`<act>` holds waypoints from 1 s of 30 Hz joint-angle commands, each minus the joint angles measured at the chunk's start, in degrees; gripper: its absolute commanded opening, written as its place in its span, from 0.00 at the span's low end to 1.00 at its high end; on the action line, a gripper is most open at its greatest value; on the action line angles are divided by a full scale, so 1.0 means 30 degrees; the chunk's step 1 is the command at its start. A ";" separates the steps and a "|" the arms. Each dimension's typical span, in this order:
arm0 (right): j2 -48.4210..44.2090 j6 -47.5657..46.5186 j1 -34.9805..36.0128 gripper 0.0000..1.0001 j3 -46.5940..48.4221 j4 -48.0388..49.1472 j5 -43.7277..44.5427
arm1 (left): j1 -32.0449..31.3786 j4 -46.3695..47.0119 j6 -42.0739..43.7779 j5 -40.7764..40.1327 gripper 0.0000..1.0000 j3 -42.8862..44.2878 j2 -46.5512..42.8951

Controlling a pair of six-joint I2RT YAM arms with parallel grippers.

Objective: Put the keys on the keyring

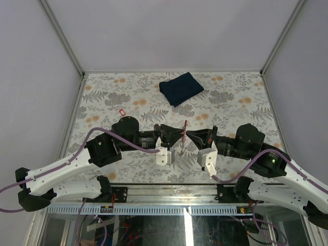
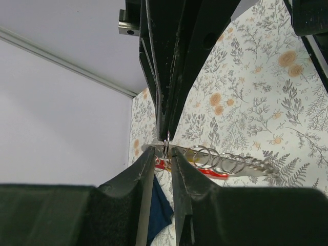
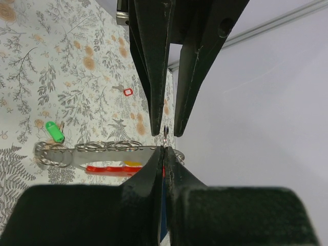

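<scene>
The left gripper [image 2: 163, 149] stands narrowly parted, its tips on either side of a small ring at the top of the keyring [image 3: 102, 147]. It is not visibly pressing on the ring, so no sure hold shows. The keyring hangs between the two arms above the table [image 1: 102, 97], a loose chain of thin rings with a red tag [image 3: 105, 169] alongside. The head of the yellow key [image 3: 132, 163] shows beside the tag; whether it is threaded cannot be told. The green key [image 3: 54, 131] lies on the table below, seemingly unattached. The right gripper [image 3: 164, 152] is fully closed, pinching the keyring's top. The rings look light, stiff and slippery, and the chain will likely swing. A flat pinch across a ring's wire suits it, and the keys are best taken by their plastic heads.
</scene>
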 commanded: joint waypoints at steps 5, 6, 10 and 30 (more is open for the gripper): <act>-0.0294 -0.0379 0.0261 0.00 0.0241 0.1666 -0.0287 | -0.0372 -0.0204 0.0574 -0.0795 0.17 0.0706 0.0191; -0.0264 -0.0411 0.0255 0.00 0.0256 0.1659 -0.0278 | -0.0365 -0.0251 0.0615 -0.0850 0.17 0.0740 0.0230; -0.0238 -0.0429 0.0275 0.00 0.0249 0.1560 -0.0364 | -0.0425 -0.0379 0.0651 -0.0974 0.17 0.0851 0.0336; -0.0297 0.0340 0.0305 0.07 0.0023 0.2135 -0.1079 | -0.0622 -0.0295 -0.0177 -0.0864 0.00 0.0993 0.0152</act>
